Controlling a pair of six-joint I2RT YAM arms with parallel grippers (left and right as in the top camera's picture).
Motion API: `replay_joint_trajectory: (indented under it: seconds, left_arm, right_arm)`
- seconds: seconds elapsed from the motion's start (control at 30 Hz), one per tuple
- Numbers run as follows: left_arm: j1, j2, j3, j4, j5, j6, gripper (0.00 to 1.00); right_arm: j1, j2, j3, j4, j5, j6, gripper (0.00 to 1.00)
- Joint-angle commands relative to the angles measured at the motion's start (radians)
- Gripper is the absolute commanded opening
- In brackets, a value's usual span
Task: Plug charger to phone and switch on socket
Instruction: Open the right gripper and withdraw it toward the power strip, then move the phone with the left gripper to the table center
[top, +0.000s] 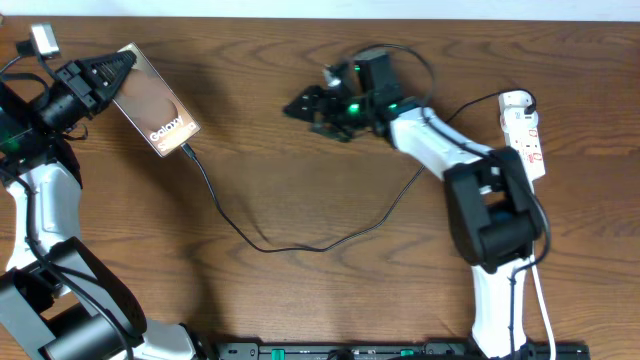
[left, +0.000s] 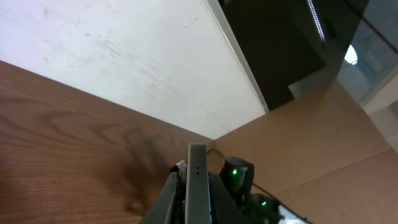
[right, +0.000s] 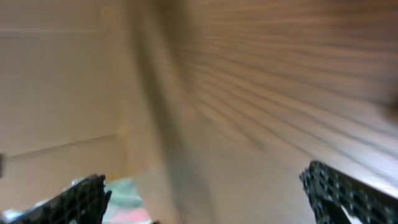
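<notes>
Wood-grain table (top: 300, 190) fills the overhead view. At upper left the left gripper (top: 112, 72) is clamped on the phone (top: 152, 104), holding it by its upper edge; the left wrist view shows the phone edge-on between the jaws. The charger (top: 270, 246) meets the phone's lower end, loops through mid-frame and rises towards the socket. The right gripper (top: 300, 105) hangs at upper centre, jaws wide apart and empty. The socket (top: 523, 132) lies at right.
</notes>
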Motion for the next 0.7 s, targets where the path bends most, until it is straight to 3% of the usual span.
replay_joint_trajectory:
  seconds: [0.0,0.17,0.3,0.53,0.67]
  left_arm:
    - [-0.003,-0.013,0.009,0.004,0.021,0.005,0.08]
    - [-0.031,-0.013,0.009,-0.095,0.02,0.084,0.07]
    - [-0.069,-0.013,0.009,-0.302,-0.001,0.271,0.08]
    - [-0.153,-0.013,0.009,-0.734,-0.21,0.578,0.07]
    - [-0.214,-0.013,0.009,-0.885,-0.383,0.66,0.07]
  right_arm:
    - [-0.049,-0.167,0.013,-0.132,0.189,-0.181,0.99]
    - [-0.089,-0.33,0.013,-0.347,0.343,-0.265,0.99]
    - [-0.095,-0.475,0.013,-0.457,0.428,-0.317,0.99]
    - [-0.095,-0.67,0.013,-0.604,0.524,-0.328,0.99]
    - [-0.095,-0.729,0.013,-0.681,0.578,-0.328,0.99]
